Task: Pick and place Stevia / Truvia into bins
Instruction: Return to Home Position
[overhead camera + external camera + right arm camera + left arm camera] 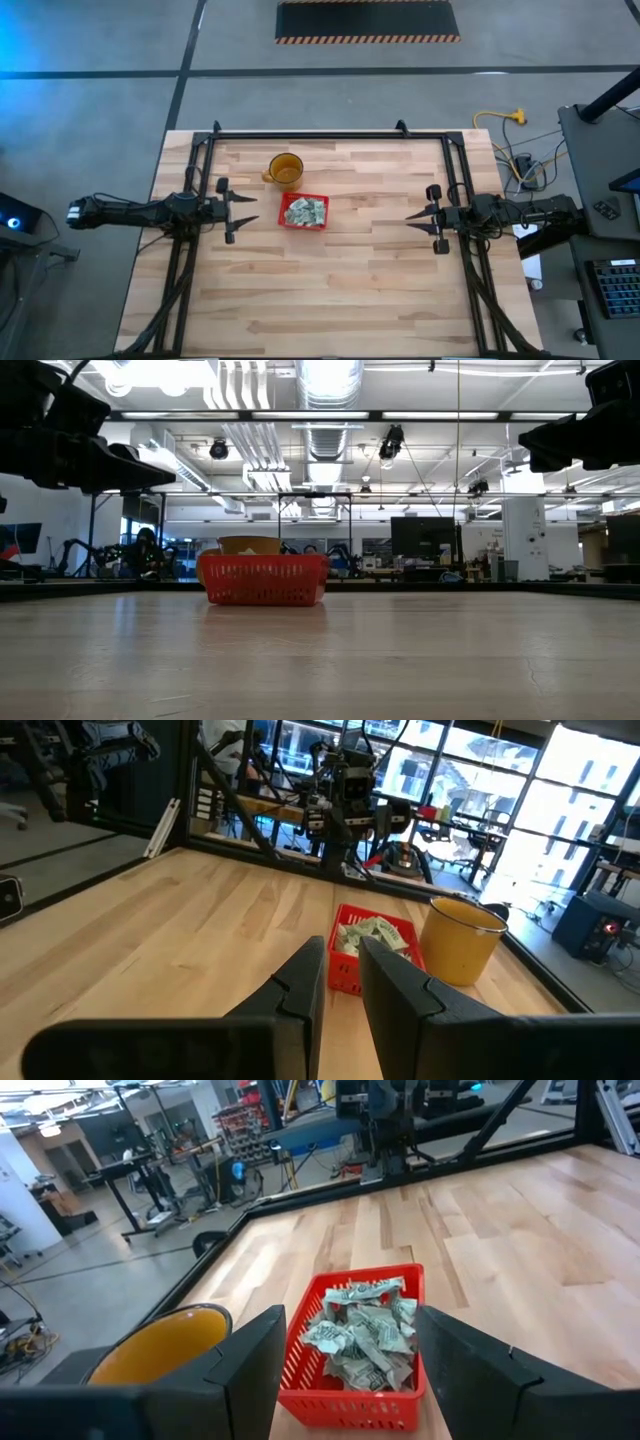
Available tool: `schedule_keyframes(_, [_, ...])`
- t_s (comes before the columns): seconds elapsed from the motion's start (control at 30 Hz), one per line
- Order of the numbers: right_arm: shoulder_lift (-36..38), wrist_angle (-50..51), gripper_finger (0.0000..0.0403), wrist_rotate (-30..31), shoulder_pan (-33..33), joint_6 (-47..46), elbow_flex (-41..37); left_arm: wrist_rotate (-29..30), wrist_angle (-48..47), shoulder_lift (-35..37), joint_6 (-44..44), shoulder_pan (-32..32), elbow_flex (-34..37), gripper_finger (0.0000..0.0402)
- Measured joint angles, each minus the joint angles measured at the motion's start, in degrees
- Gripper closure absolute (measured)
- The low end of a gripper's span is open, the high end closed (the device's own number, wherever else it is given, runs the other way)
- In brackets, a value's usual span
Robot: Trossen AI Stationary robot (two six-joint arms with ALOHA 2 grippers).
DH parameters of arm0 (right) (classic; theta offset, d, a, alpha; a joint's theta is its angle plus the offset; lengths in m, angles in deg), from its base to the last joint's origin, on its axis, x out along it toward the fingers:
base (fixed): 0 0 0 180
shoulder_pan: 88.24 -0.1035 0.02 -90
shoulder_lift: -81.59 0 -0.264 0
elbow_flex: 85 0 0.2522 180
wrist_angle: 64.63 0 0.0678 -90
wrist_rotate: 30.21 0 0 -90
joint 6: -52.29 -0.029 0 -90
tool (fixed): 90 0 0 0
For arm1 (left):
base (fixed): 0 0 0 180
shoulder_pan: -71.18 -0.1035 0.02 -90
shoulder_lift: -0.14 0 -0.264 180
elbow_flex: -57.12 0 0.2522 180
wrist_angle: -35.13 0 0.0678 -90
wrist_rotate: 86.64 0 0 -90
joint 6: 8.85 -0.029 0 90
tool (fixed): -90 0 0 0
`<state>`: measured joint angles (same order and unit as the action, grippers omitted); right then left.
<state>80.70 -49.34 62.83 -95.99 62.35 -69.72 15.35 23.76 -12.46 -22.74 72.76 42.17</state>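
Sachets (362, 1330): you have a heap of pale green and white packets lying inside the basket (345, 1405), crumpled over one another and filling most of its floor.
Basket: red, square and mesh-sided. It sits on the table (340, 290), somewhat left of the middle in your high view.
Cup (160, 1345): amber-yellow with a handle, just beside the basket on the side toward the frame's (330, 133) back rail. You cannot tell whether the two touch. In your low view it stands behind the basket, with only its rim showing above the red wall.
Left gripper (250, 208): it hangs over the left part of the table, near the basket and pointing at it. Its fingers are spread partway with nothing between them, and your left wrist view shows the basket and its packets through that gap.
Right gripper (410, 216): it hangs over the right part of the table, well apart from the basket and facing it. Its fingers are barely parted, with only a narrow slit between them, and they pinch nothing.
Height: your low view shows both arms up at the picture's top corners, clear of the tabletop.
Table: pale wooden planks inside a black frame.
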Motion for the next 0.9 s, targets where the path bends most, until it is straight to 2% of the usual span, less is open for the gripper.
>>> schedule_keyframes(0.9, [0.0, -0.03, 0.0346, 0.02, 0.0, 0.0, 0.0, -0.2, 0.11, -1.34, -0.01, -0.01, -0.04, 0.0193])
